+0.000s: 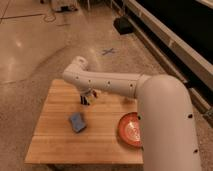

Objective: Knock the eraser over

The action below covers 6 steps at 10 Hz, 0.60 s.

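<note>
My gripper (85,98) hangs down from the white wrist (78,70) and is raised over the back middle of the wooden table (55,145). It shows as a white shape well above the tabletop. I cannot tell the dark eraser apart from the gripper. A small clear cup (94,93) stands just to the gripper's right.
A flat blue pad (76,122) lies in front of the gripper, towards the table's left middle. An orange bowl (131,129) sits at the right, partly covered by my large white arm (165,115). A dark box (123,25) stands on the floor beyond.
</note>
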Each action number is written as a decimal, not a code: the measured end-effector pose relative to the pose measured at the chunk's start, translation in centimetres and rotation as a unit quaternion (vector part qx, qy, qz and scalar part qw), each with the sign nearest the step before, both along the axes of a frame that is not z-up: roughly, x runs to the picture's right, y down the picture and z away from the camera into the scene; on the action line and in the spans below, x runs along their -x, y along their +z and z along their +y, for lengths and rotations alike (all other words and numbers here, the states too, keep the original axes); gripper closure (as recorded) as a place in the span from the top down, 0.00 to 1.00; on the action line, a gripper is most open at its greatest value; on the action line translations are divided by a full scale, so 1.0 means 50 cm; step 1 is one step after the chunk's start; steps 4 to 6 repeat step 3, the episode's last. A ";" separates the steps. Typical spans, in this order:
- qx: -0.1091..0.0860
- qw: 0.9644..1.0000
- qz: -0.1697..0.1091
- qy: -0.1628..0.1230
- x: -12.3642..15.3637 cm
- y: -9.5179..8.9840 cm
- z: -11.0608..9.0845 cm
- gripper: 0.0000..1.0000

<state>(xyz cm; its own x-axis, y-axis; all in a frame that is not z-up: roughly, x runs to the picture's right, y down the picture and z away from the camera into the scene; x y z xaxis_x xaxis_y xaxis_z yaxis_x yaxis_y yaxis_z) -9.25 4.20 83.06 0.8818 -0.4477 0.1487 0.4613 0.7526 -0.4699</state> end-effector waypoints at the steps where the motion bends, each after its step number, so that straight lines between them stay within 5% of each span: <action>1: 0.000 1.000 0.000 -0.001 -0.009 0.001 -0.003 0.65; 6: 0.000 1.000 -0.001 -0.003 0.017 0.003 -0.006 0.65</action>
